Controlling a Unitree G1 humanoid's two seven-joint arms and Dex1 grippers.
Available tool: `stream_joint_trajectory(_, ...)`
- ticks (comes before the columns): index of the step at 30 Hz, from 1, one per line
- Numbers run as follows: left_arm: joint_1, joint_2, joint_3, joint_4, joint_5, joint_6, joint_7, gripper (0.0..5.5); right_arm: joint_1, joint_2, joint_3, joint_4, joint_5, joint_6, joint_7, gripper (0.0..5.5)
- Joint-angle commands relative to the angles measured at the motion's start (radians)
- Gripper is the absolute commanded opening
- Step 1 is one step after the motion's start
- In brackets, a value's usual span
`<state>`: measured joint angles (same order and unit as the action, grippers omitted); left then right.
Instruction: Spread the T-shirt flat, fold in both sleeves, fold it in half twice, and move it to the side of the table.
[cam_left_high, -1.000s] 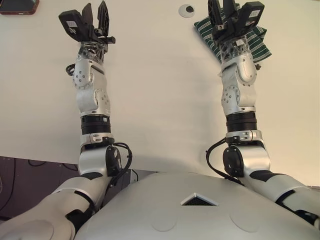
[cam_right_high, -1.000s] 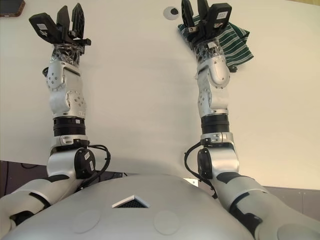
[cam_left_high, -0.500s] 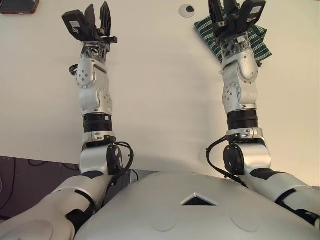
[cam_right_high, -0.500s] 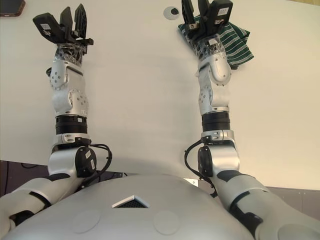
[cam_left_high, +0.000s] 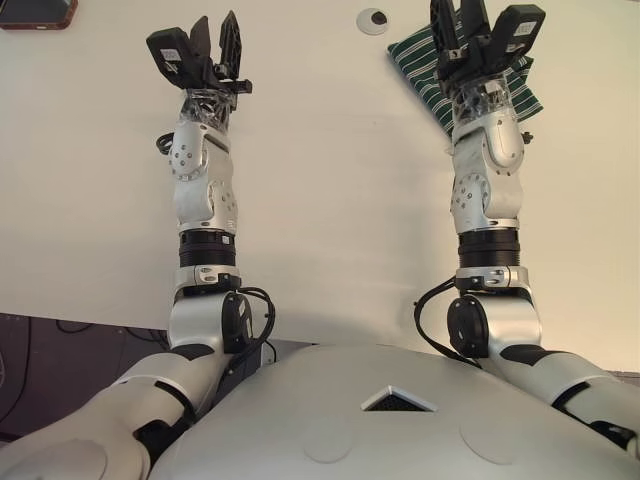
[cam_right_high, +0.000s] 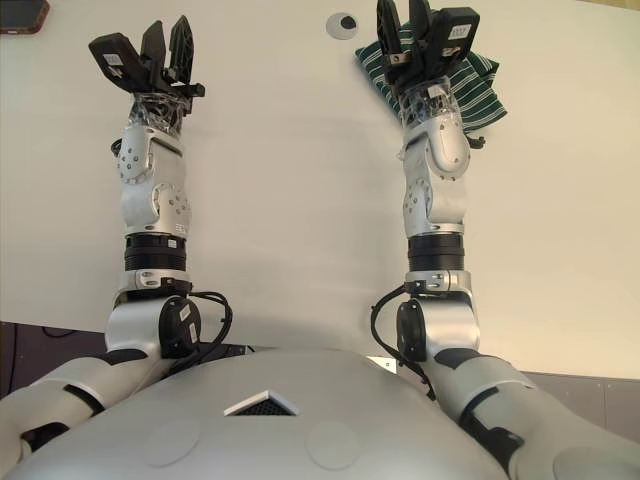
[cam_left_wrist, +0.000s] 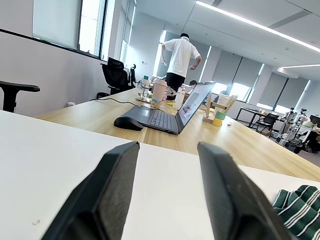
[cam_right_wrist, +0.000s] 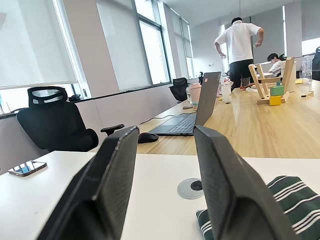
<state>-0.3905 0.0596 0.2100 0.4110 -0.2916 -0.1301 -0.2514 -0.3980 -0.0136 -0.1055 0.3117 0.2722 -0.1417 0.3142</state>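
- The left jaws and the right jaws are both released and grasp nothing, above the white counter (cam_left_high: 330, 180).
- One striped T-shirt (cam_left_high: 415, 52) lies folded at the far right of it; from the head, the right jaws cover a part of it.
- The wrist views look beyond, to one laptop (cam_left_wrist: 167, 116) and one mouse (cam_left_wrist: 128, 123) on a wooden counter (cam_left_wrist: 240, 145).
- One round grommet (cam_left_high: 374, 20) is near the T-shirt, and one phone (cam_right_wrist: 27, 168) far left.
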Motion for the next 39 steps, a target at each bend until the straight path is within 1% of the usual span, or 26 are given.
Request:
stream_joint_trajectory(1, -0.032, 0.013, 0.006, 0.028, 0.0, -0.009, -0.003, 2.11, 0.003, -0.007, -0.002, -0.001, -0.008, 0.003, -0.01, 1.99)
stream_joint_trajectory(7, -0.072, 0.01, 0.005, 0.074, 0.001, -0.033, -0.008, 2.11, -0.019, -0.023, -0.027, 0.03, -0.003, -0.012, -0.011, 1.99)
stream_joint_trajectory(15, -0.066, -0.002, 0.0, 0.098, 0.006, -0.058, -0.013, 2.11, -0.051, -0.048, -0.051, 0.09, -0.006, -0.031, 0.003, 1.99)
stream_joint_trajectory(25, -0.073, -0.021, 0.003, 0.128, 0.005, -0.095, -0.007, 2.11, -0.088, -0.049, -0.034, 0.147, -0.008, -0.05, 0.03, 1.99)
stream_joint_trajectory(39, -0.073, -0.028, 0.003, 0.139, 0.007, -0.11, -0.002, 2.11, -0.104, -0.054, -0.039, 0.167, -0.009, -0.057, 0.035, 1.99)
